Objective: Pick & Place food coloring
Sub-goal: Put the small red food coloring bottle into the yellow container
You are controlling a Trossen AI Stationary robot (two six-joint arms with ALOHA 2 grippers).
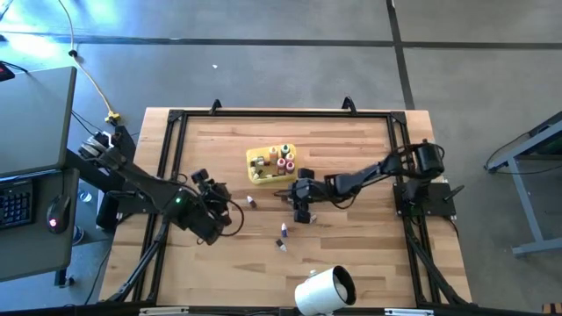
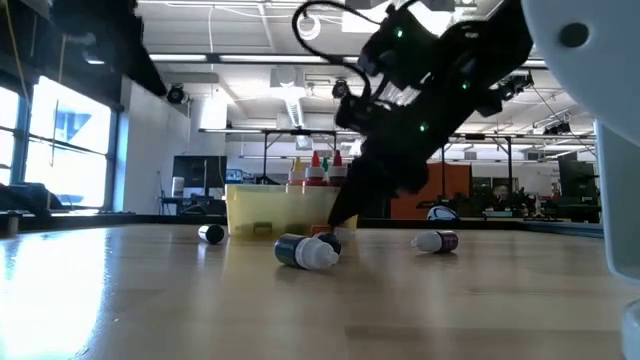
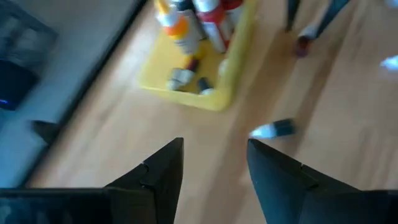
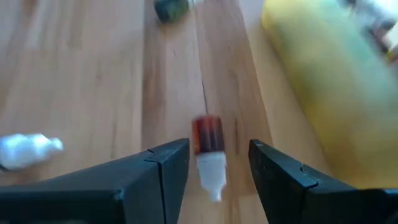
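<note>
The food coloring is small dropper bottles. Several stand or lie in the yellow tray (image 1: 260, 158). Loose ones lie on their sides on the wooden table: a dark one (image 1: 251, 202) and two near the front (image 1: 284, 237). My right gripper (image 1: 303, 213) is open and low over the table, just in front of the tray. A red bottle with a white tip (image 4: 208, 146) lies between its fingers, which stand on either side of it. My left gripper (image 1: 230, 211) is open and empty, left of the loose dark bottle (image 3: 273, 129).
A large white cylinder (image 1: 323, 290) lies at the table's near edge. A black frame (image 1: 263, 114) runs round the table. In the low view, bottles (image 2: 305, 250) (image 2: 435, 241) lie in front of the tray (image 2: 270, 212). Bare wood lies left and right.
</note>
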